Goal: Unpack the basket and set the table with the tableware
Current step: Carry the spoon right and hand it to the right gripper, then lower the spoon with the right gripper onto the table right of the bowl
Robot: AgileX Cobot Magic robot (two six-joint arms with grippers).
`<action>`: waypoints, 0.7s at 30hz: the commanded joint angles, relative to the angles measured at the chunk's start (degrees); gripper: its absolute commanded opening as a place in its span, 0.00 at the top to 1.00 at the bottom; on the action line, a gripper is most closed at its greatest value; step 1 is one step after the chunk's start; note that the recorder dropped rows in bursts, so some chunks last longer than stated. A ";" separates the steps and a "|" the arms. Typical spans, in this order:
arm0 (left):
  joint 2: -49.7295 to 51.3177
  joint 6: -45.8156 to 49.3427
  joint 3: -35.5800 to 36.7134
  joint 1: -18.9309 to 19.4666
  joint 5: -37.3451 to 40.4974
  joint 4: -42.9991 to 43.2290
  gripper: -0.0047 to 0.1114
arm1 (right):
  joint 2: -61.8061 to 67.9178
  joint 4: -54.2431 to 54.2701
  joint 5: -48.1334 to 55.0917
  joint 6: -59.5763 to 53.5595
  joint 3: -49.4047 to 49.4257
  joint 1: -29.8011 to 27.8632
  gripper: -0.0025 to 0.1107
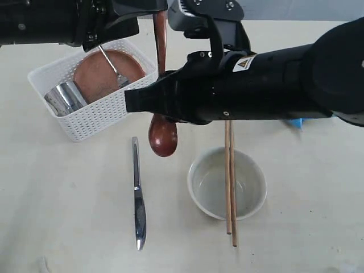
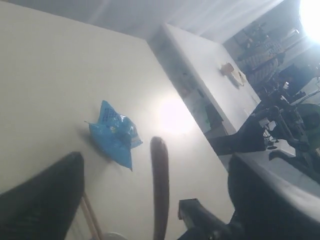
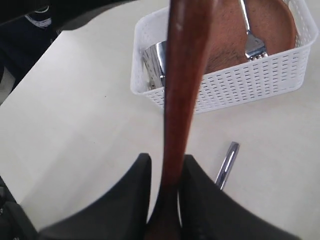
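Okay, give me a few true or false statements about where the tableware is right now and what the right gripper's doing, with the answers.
1. The steel knife lies on the cream table, outside the white perforated plastic basket. True.
2. The small steel cup stands beside the off-white bowl. False: it is inside the basket.
3. The two wooden chopsticks rest across the bowl. True.
4. The right gripper is open and empty. False: it is shut on the reddish-brown wooden spoon.
5. The steel fork lies beside the knife. False: it rests on the round brown plate in the basket.
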 commanded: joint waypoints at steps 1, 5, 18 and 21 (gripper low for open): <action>-0.86 1.51 -2.12 3.76 0.38 -0.61 0.35 | -4.25 -0.59 6.70 1.15 0.04 -7.67 0.98; -3.67 1.66 -5.61 12.66 0.98 2.15 0.51 | -12.69 -6.27 22.15 4.82 -0.06 -23.63 0.98; -3.69 0.58 -5.59 18.81 -2.62 7.65 0.83 | -17.72 -36.88 42.37 26.74 12.68 -30.33 0.98; -3.69 -0.56 -5.59 18.81 -1.93 7.65 0.83 | -17.72 -36.53 35.41 27.66 19.02 -30.33 0.98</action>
